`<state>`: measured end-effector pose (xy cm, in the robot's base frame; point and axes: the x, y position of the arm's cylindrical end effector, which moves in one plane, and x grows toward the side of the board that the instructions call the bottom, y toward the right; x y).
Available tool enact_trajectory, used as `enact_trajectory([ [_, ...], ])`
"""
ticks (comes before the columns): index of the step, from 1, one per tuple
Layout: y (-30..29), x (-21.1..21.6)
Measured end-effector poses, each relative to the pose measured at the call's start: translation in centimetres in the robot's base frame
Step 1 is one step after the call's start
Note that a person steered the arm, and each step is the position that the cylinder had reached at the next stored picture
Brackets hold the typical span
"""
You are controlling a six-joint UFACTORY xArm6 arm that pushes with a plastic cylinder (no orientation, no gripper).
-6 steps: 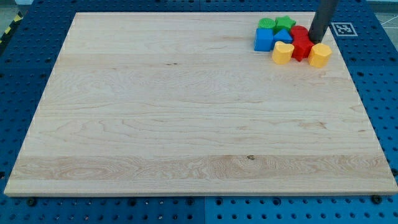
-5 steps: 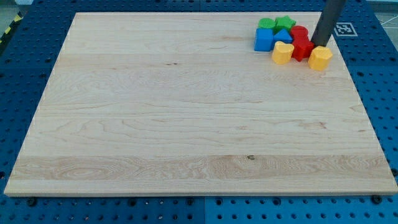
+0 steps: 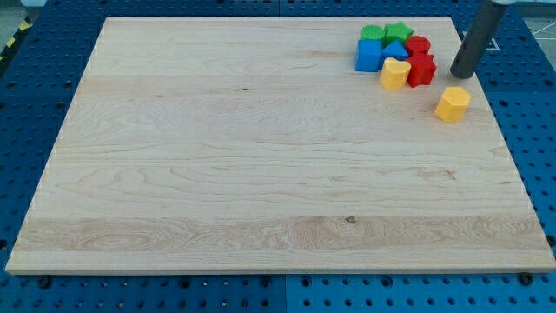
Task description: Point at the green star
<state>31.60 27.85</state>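
The light wooden table (image 3: 261, 156) lies on a blue perforated base (image 3: 26, 113), and nearly all of its grain is bare from the view's left across to the top right corner, where the blocks are bunched. First in that cluster comes the blue cube-like block (image 3: 368, 56), with a rounded green block (image 3: 373, 34) just behind it at the table's far edge. Beside that sits the green star (image 3: 400, 33), the task's thing, wedged at the back of the huddle, touching a second blue block (image 3: 396, 50) in front of it. A yellow rounded block (image 3: 395, 73) stands at the front, against the red blocks (image 3: 421, 66) to its right; how many red pieces there are is hard to tell. Such tight packing suggests the star is best approached from the table's far edge or from above it, since other blocks guard its front. Further right, a yellow hexagon-like block (image 3: 452, 103) sits alone, well apart from the group. My tip (image 3: 461, 75) rests to the right of the red blocks and above that lone yellow block, touching neither, so the pointing looks not yet done. There is no gripper on this arm, only the dark rod, so no open or closed state can be told. A black-and-white marker tag hides mostly behind the rod; no writing is readable
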Motion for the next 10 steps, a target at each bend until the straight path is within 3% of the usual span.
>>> enact_trajectory([
  [2, -0.7, -9.3],
  [3, -2.8, -10.9],
  [4, -3.0, -11.1],
  [7, -3.0, -4.4],
  [10, -3.2, -10.4],
])
